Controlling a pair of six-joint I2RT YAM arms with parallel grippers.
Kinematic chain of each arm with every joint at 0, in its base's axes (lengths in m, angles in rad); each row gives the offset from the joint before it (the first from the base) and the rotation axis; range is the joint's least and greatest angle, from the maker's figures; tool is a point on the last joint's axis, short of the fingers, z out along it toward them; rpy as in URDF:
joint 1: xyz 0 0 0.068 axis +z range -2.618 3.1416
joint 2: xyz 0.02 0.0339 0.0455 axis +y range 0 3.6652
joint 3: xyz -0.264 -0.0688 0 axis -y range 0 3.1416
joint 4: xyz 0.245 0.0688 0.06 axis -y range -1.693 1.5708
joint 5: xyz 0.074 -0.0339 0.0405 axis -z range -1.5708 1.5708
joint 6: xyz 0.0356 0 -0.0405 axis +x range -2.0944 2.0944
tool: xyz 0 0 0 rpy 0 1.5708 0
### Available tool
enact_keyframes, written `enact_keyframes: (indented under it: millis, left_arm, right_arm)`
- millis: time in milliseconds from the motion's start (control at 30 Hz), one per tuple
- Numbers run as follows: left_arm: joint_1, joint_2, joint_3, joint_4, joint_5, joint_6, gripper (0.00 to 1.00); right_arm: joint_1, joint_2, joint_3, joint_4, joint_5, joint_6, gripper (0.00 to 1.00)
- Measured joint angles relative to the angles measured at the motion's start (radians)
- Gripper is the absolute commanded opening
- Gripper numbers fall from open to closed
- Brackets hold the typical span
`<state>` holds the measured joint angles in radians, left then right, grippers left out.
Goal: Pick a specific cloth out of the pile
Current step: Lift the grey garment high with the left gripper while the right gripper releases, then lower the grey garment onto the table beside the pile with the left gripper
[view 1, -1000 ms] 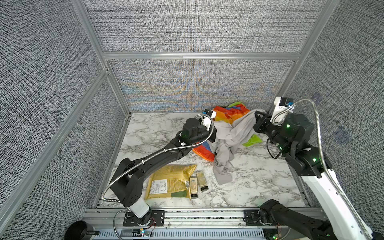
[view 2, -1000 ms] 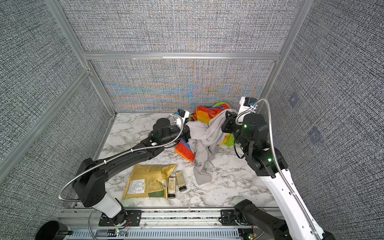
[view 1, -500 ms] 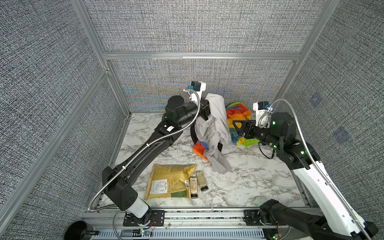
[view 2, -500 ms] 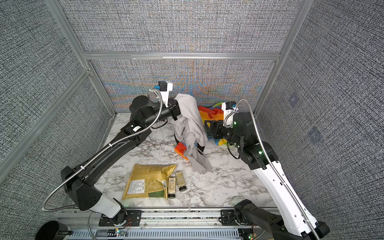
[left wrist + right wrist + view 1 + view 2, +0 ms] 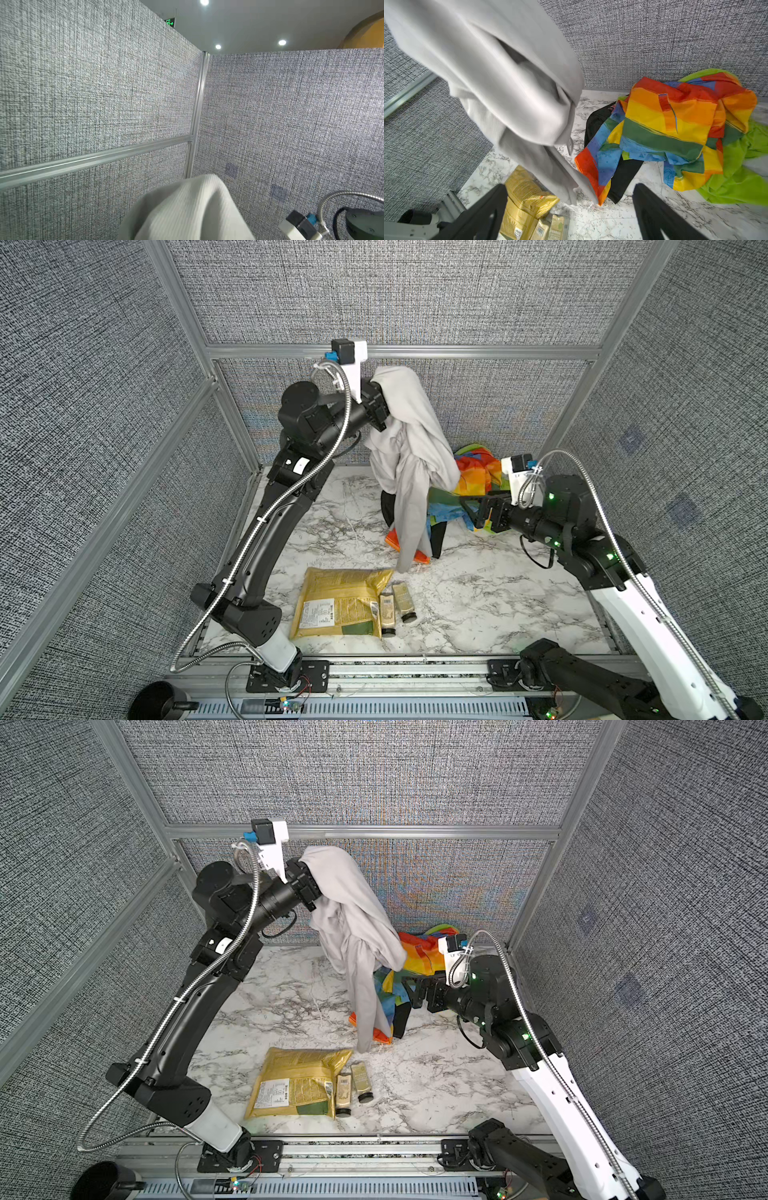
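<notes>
The left gripper (image 5: 383, 409) is raised high, close to the horizontal rail of the back wall (image 5: 498, 406), and is clamped on the cloth (image 5: 409, 439). Its fingers are buried in the fabric. The cloth hangs clear of the pile (image 5: 478, 472) with its long axis roughly vertical. The bunched upper end is at the gripper, and the narrow lower end points down toward the far right corner of the yellow bag (image 5: 343, 601). Whether that tip touches the table (image 5: 478, 593) cannot be determined. In both top views the lower part of the cloth crosses in front of the pile's orange and black left edge. The pile lies against the back wall, toward the right corner. The right gripper (image 5: 570, 199) is well above the table in front of the pile, with its jaws spread wide and nothing between them. Bare marble is available along the right front and the far left of the table. Two small tubes (image 5: 397, 605) lie against the bag's right edge.
</notes>
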<state>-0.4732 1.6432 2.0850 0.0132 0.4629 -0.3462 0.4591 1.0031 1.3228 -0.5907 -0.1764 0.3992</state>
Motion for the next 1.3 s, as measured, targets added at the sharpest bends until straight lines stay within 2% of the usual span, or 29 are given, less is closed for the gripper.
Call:
enact_keyframes:
  millis: [200, 467, 600, 733, 900, 1100, 1300]
  left_arm:
    - [0.134, 0.033, 0.101, -0.011, 0.001, -0.046, 0.0]
    - [0.371, 0.072, 0.11, -0.009, 0.04, -0.167, 0.0]
    - [0.462, 0.08, 0.114, -0.01, 0.058, -0.181, 0.0]
    - [0.514, 0.076, 0.099, -0.011, 0.07, -0.169, 0.0]
    - [0.558, 0.056, 0.006, -0.011, 0.083, -0.151, 0.0]
    - [0.559, 0.032, -0.132, -0.005, 0.095, -0.114, 0.0]
    - [0.559, 0.018, -0.212, -0.008, 0.056, -0.022, 0.0]
  right_arm:
    - [0.021, -0.035, -0.028, 0.023, -0.009, 0.008, 0.99]
    - [0.087, -0.109, -0.077, 0.045, 0.014, 0.016, 0.99]
    - [0.1, -0.144, -0.126, 0.064, 0.042, 0.024, 0.99]
    - [0.103, -0.172, -0.167, 0.09, 0.053, 0.036, 0.99]
    - [0.103, -0.175, -0.189, 0.113, 0.071, 0.051, 0.99]
    - [0.106, -0.171, -0.208, 0.15, 0.047, 0.068, 0.99]
    - [0.117, -0.179, -0.257, 0.211, 0.027, 0.102, 0.99]
